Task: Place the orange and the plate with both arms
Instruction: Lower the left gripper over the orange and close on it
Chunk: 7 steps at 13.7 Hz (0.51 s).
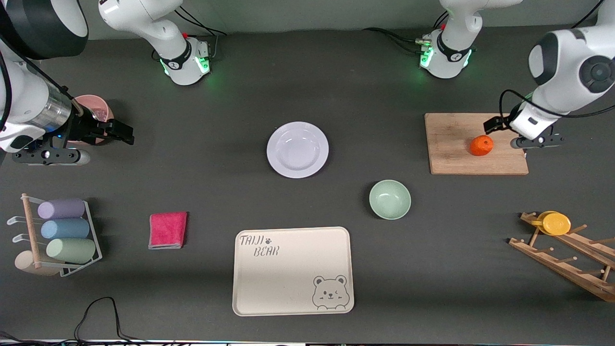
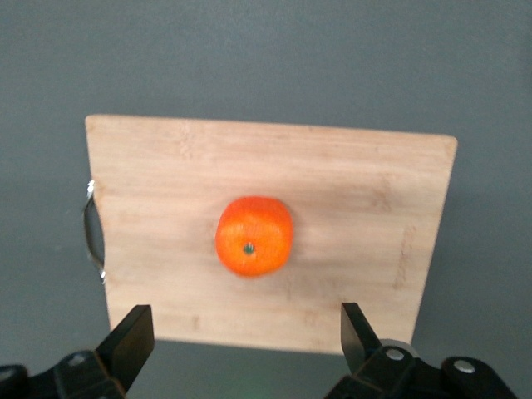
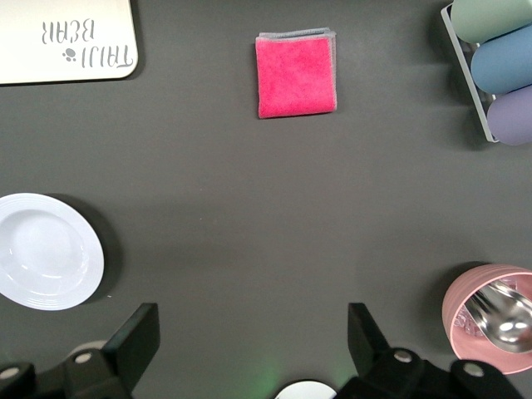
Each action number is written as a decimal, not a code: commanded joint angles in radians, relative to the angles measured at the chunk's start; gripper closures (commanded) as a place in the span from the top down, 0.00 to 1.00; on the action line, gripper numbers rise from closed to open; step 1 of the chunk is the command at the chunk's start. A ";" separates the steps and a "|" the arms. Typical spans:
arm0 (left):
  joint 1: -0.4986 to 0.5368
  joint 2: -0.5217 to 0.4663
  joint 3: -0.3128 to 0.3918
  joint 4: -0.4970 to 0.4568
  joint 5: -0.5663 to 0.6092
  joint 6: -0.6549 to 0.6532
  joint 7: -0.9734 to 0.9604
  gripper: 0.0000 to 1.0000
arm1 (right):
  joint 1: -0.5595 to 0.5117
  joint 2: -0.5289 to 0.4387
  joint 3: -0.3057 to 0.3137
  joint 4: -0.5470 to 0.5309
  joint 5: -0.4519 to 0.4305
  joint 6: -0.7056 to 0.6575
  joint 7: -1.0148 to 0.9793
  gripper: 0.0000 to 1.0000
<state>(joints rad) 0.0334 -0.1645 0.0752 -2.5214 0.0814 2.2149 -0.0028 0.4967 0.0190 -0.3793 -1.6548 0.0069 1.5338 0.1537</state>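
Now, what we see:
Left end effector (image 1: 507, 126): we find it over the wooden cutting board (image 1: 456, 158) at the left arm's end of the bench (image 1: 216, 192), fingers (image 2: 129, 341) spread wide and holding nothing.
Orange (image 1: 481, 145): we see it resting on the board, just beside the left end effector and not touched by it.
Right end effector (image 1: 120, 132): we find it over the right arm's end of the bench, beside a pink cup (image 1: 93, 108), jaws wide apart and empty.
Plate (image 1: 298, 149): we see it lying flat mid-bench, well apart from both end effectors.
Around the plate: we note a mint-green bowl (image 1: 389, 199) and a cream bear tray (image 1: 293, 271), both nearer the front camera, and a pink cloth (image 1: 167, 230) toward the right arm's end.
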 commanded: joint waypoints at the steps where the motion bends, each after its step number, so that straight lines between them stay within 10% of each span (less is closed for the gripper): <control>1: 0.011 0.062 -0.002 -0.055 0.014 0.141 0.001 1.00 | 0.005 -0.017 -0.003 -0.013 0.016 0.011 0.027 1.00; 7: 0.013 0.178 -0.002 -0.155 0.014 0.386 0.012 1.00 | 0.006 -0.014 -0.001 -0.013 0.016 0.017 0.027 1.00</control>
<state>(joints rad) 0.0373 -0.0131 0.0759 -2.6463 0.0825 2.5301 -0.0028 0.4968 0.0186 -0.3793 -1.6555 0.0069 1.5383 0.1540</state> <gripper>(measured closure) 0.000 0.000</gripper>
